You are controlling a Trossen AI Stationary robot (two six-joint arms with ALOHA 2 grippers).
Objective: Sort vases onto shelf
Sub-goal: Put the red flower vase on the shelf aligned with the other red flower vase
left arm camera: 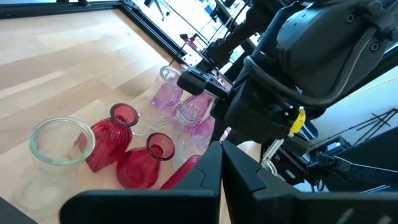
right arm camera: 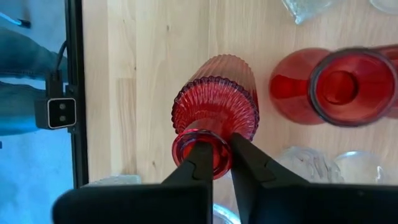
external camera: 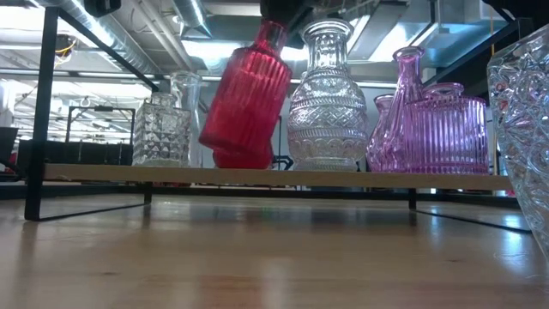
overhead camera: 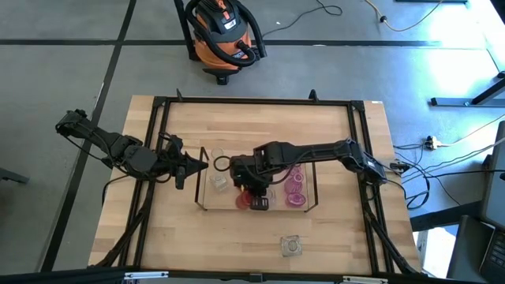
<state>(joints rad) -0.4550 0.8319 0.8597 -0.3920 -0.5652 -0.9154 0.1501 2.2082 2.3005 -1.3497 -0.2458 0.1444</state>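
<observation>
The shelf stands mid-table, its board carrying clear, red and pink vases. A red ribbed vase leans tilted over the board, and my right gripper is shut on its mouth from above. A second red vase stands right beside it. A tall clear vase and pink vases stand to one side, a square clear jar to the other. My left gripper waits shut at the shelf's left end, holding nothing. My right gripper has the red ribbed vase by the rim of its mouth, one finger inside the opening and the other outside. The fingers come from above, slanting down. The vase hangs tilted below them, its base low by the board; whether it rests there is unclear.
Another clear vase stands alone on the table near the front edge and shows large in the low view. A black frame edges the table. Bare wood lies between the shelf and the front edge.
</observation>
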